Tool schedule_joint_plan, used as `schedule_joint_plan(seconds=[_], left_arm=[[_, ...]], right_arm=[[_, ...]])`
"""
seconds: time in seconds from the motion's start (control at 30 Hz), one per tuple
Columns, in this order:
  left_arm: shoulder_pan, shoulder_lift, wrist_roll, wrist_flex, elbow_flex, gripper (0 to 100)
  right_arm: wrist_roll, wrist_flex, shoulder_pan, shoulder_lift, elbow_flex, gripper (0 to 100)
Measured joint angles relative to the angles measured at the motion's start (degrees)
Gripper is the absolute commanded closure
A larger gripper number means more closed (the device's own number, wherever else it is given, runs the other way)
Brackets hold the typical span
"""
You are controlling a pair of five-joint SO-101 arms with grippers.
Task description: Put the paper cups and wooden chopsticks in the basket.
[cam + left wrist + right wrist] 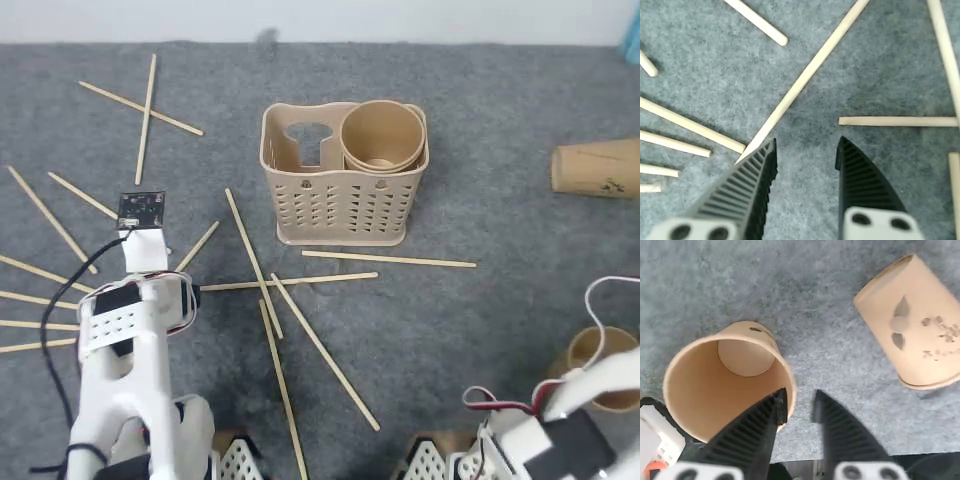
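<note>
You have the tan perforated basket (340, 205) standing upright at the far middle, with a stack of nested paper cups (383, 135) seated upright, mouth up, in its right-hand compartment as the high view shows them. Another cup (597, 167) lies on its side well to the basket's right. One more cup (612, 345) stands upright at the near right. Your wooden chopsticks (253, 262) lie flat and scattered. Several cross just in front of the basket, more fan out at the left, and two cross at the far left.
</note>
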Motion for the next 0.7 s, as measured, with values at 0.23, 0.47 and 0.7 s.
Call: schedule_joint_plan(seconds=[0.23, 0.47, 0.7], left_arm=[[0.0, 0.0, 0.0, 0.0, 0.0, 82], [0.0, 0.0, 0.0, 0.0, 0.0, 82], [0.0, 0.0, 0.0, 0.0, 0.0, 82]], right_arm=[[0.09, 0.0, -0.09, -0.79, 0.7, 84.3], [0.0, 0.0, -0.09, 7.65, 0.7, 84.4], [0.0, 0.0, -0.09, 13.27, 0.7, 97.5]])
